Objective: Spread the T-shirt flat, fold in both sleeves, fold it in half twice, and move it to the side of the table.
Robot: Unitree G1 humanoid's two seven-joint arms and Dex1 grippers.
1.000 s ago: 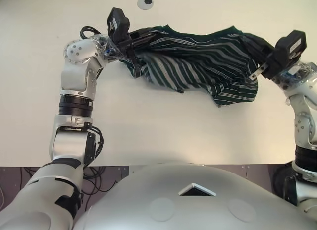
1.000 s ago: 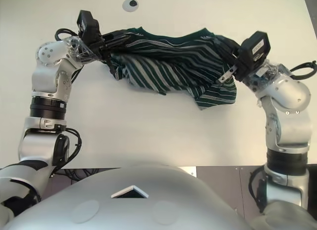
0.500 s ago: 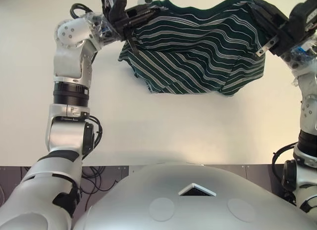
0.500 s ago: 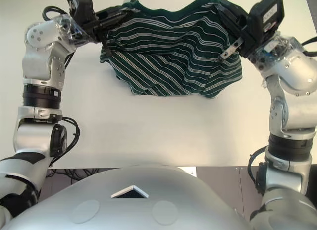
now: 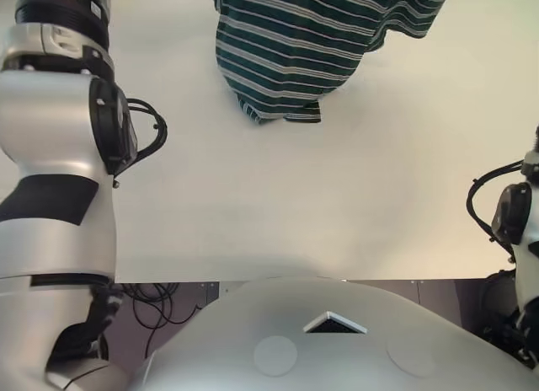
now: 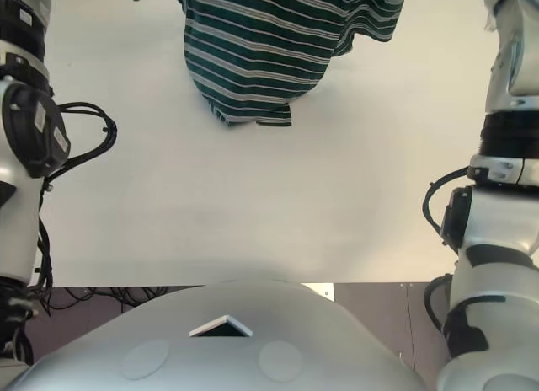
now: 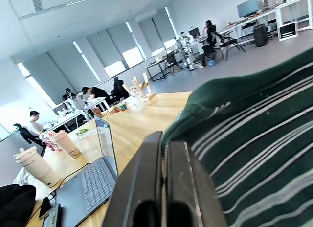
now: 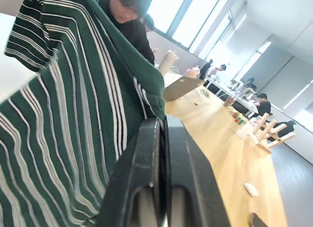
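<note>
The T-shirt (image 5: 286,54) hangs over the far part of the counter (image 5: 278,206). The left jaws are clamped shut on one upper edge of the cloth and the right jaws on the other. To spread it well, the robot should probably keep both held edges level and pulled apart. It could set the hem on the counter first, then lay the body down smoothly. The shirt's top is cut off above the counter's far part. Whether the hem touches the counter cannot be told.

t-shirt (image 5: 286,54): upper part cut off at top edge of both eye views; wrist views crop it too.
</note>
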